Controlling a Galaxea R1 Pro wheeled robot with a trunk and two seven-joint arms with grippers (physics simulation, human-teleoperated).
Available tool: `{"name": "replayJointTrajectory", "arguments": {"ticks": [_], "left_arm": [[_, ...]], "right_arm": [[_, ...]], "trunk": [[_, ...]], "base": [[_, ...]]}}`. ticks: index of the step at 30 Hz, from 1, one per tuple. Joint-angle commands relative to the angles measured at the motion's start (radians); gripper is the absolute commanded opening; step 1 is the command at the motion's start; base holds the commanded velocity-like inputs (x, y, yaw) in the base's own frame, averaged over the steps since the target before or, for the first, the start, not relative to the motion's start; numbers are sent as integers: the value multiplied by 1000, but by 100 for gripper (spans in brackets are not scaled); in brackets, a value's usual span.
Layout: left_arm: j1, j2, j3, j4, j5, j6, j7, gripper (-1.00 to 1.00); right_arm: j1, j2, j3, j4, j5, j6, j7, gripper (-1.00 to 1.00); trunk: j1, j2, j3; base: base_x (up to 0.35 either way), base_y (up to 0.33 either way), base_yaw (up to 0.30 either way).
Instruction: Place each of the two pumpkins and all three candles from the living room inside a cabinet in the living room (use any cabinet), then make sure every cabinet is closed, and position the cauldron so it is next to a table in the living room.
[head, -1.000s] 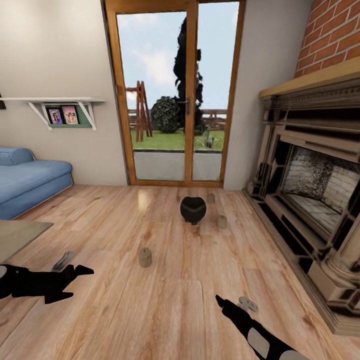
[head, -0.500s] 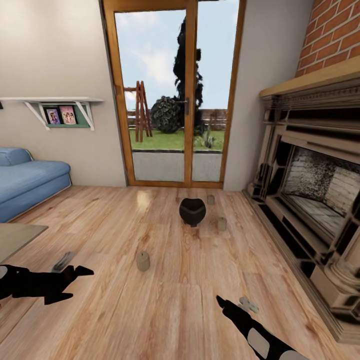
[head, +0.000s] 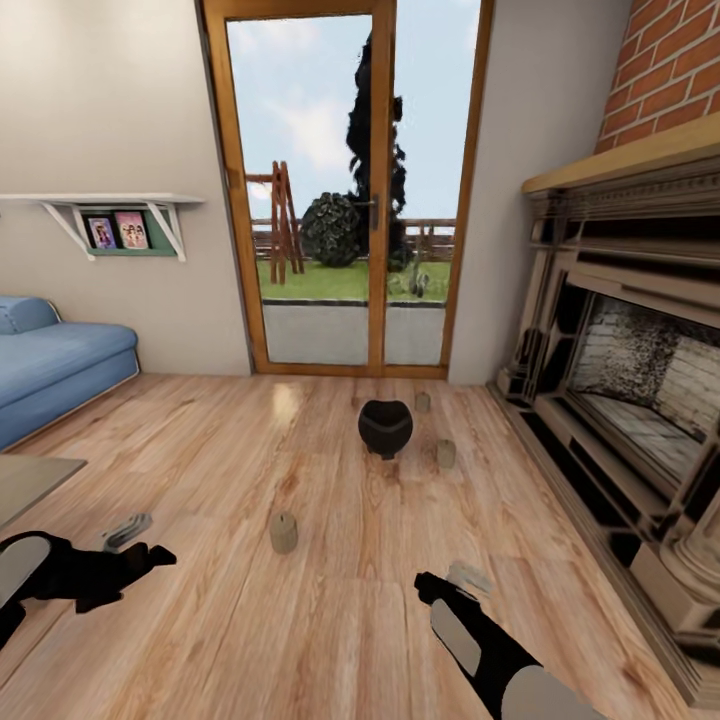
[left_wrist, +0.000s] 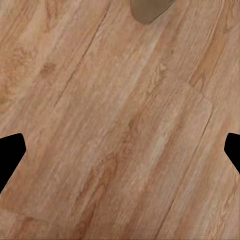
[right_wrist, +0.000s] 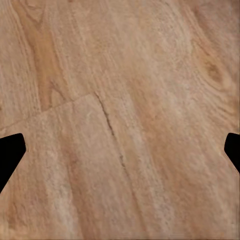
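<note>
Both pincers spread, empty (wrist views); head view adds cauldron (head: 385, 428), three candles (head: 284, 533).

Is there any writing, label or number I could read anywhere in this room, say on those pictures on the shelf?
None can be read.
The two framed pictures on the wall shelf: too small and blurred for any text.
Cauldron, candles: no markings visible.

Both black robot arms are reaching forward low over the floor, the black two-fingered left gripper (head: 140, 545) and the black two-fingered right gripper (head: 455, 580) each holding its fingers spread wide, empty.
</note>
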Motion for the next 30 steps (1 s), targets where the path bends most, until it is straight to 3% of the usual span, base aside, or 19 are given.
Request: {"name": "replayJointTrajectory", "arguments": {"ticks": [1,4,6,10,14,17,21,25,28,30], "left_arm": [[-1,-1,-1,-1,-4,-1,11,100],[-1,-4,-2,-4,-40,-2,11,100],[-1,-4,-5,-6,-52,-10,12,100],[-3,-5,-7,-8,-58,-19,13,100],[-11,-10,-9,-20,-57,-20,9,100],[-14,-55,-12,-51,-61,-20,13,100],[-14,-93,-9,-121,-109,-12,44,100],[-15,-106,-11,-142,-127,-9,67,100],[-15,-142,-20,-136,-136,-5,69,100],[-15,-151,-20,-133,-139,-4,69,100]], "right_arm": [[-2,1,10,-47,-3,40,-35,100],[-9,3,16,-157,-3,135,-90,100],[-22,3,17,-238,-3,238,-174,100],[-29,3,19,-376,-9,346,-330,100],[-39,4,23,-462,-17,469,-431,100],[-48,3,21,-497,-19,590,-455,100],[-51,2,19,-517,-18,678,-465,100],[-51,2,19,-523,-19,712,-466,100],[-51,2,19,-524,-19,719,-466,100],[-51,2,18,-525,-19,720,-467,100]], "trunk": [[0,0,-1],[0,0,-1],[0,0,-1],[0,0,-1],[0,0,-1],[0,0,-1],[0,0,-1],[0,0,-1],[0,0,-1],[0,0,-1]], "base": [[77,0,0],[37,0,0],[11,0,0],[9,0,0],[136,0,0],[174,-13,0],[51,-9,0],[125,-2,0],[289,0,0],[323,0,0]]}}
